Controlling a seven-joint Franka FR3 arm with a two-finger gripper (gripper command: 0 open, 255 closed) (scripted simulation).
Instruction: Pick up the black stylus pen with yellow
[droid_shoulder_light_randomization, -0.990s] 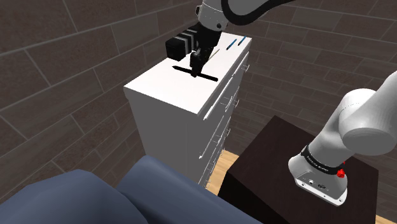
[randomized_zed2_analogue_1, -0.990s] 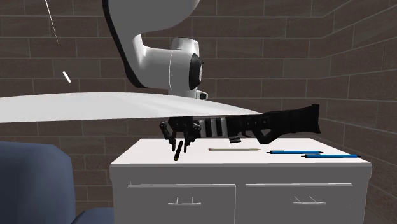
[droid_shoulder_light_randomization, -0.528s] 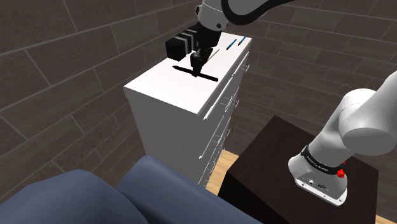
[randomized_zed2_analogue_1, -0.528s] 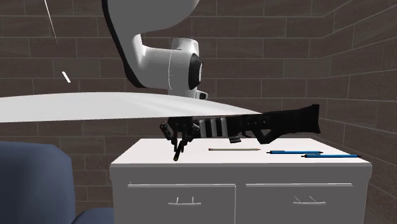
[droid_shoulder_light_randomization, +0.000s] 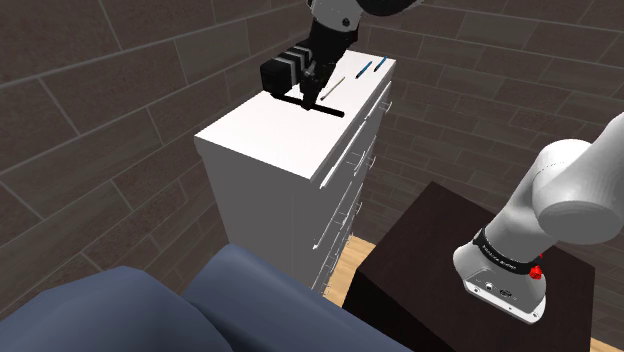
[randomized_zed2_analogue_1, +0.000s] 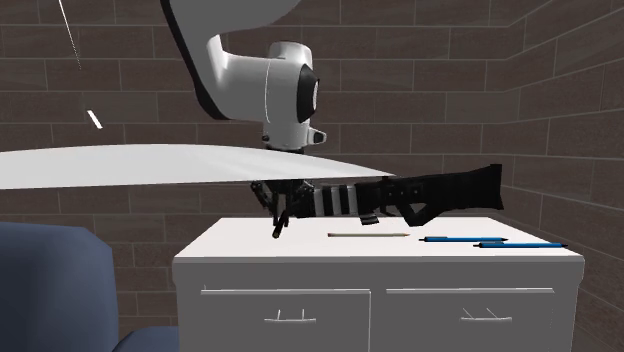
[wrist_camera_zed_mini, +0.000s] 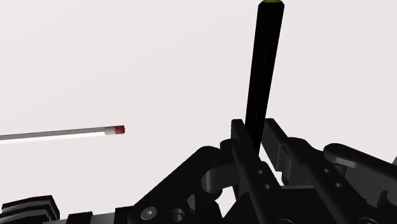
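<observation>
You see the gripper (wrist_camera_zed_mini: 256, 130) clamped on the black stylus (wrist_camera_zed_mini: 264, 70), yellow tip outermost; both hang over the white cabinet (droid_shoulder_light_randomization: 270, 140); a pencil (wrist_camera_zed_mini: 63, 133) lies on that cabinet.

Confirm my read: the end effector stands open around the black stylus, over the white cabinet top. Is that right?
Not quite. The end effector is not open: the wrist view shows its fingers shut on the black stylus, clasping it between them. It is over the white cabinet top, as you said.

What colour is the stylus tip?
Yellow-green tip on the black stylus; clearest in the wrist view.
</observation>
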